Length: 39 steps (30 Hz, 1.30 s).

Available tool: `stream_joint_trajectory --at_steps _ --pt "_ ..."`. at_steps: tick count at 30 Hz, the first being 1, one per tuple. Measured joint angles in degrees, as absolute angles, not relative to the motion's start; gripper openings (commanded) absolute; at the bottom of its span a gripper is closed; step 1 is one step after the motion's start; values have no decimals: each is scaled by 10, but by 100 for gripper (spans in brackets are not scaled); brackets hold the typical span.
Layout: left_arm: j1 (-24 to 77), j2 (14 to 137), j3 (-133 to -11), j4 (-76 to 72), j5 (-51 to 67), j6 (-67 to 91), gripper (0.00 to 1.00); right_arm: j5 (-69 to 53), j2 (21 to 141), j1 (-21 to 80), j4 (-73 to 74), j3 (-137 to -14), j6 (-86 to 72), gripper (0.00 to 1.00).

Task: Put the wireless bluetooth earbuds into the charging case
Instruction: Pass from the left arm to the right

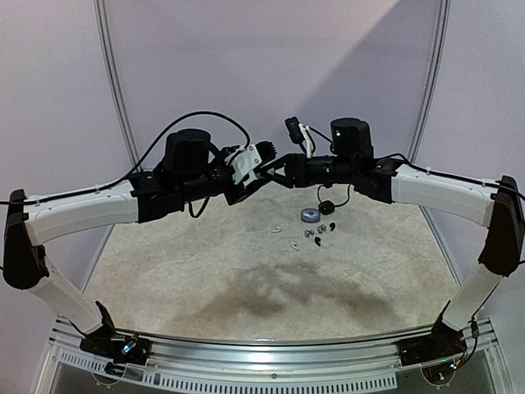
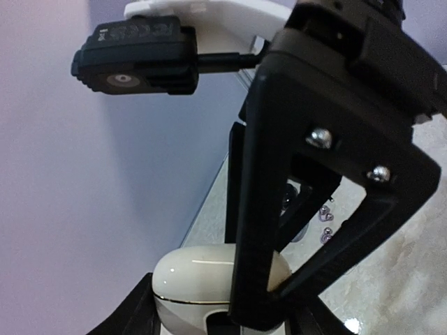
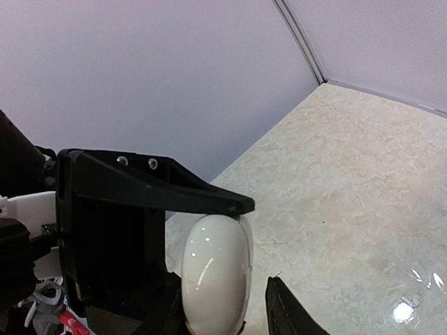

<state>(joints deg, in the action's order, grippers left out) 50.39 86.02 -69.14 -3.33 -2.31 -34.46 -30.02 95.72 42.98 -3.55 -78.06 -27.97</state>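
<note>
The left gripper (image 1: 261,176) holds the white charging case (image 2: 195,276) in mid-air. The right gripper (image 1: 283,169) brackets it too, but whether it has closed on it I cannot tell. The earbuds (image 1: 308,234) lie scattered toward the far edge of the tabletop (image 1: 205,279), right of centre. They look tiny, light and glossy, so likely to skid; pinch each across its body.
</note>
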Motion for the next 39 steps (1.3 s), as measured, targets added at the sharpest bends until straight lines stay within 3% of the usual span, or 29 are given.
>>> stream_joint_trajectory --at_steps 3,5,6,7,8,9,10,15,17,21,24,34,39 --pt "504 860 -689 -40 -23 -339 0 -310 958 431 -45 -784 -285 8" --pt "502 860 -689 -43 -25 -337 0 -312 959 431 -49 -784 -286 0" --pt "502 860 -687 -46 -23 -335 17 -315 959 430 -49 -784 -283 0" --pt "502 860 -686 -47 -23 -332 43 -317 959 430 -49 -784 -282 0" --pt "502 860 -686 -48 -23 -330 78 -317 959 430 -48 -784 -281 0" --pt "502 860 -685 -48 -22 -330 96 -318 959 430 -46 -784 -278 0" --pt "502 860 -685 -47 -19 -326 99 -320 959 430 -43 -784 -274 0" --pt "476 834 -684 21 74 -281 98 -322 946 430 28 -784 -176 0" --pt "442 813 -684 73 157 -267 94 -328 931 430 67 -783 -105 0" --pt "381 775 -667 121 319 -249 77 -358 884 433 131 -783 53 0" --pt "384 765 -638 97 388 -221 76 -355 867 448 173 -795 161 0" --pt "401 765 -609 40 451 -148 69 -319 877 511 230 -839 310 0" --pt "411 765 -609 35 449 -143 58 -304 896 514 244 -857 321 0"
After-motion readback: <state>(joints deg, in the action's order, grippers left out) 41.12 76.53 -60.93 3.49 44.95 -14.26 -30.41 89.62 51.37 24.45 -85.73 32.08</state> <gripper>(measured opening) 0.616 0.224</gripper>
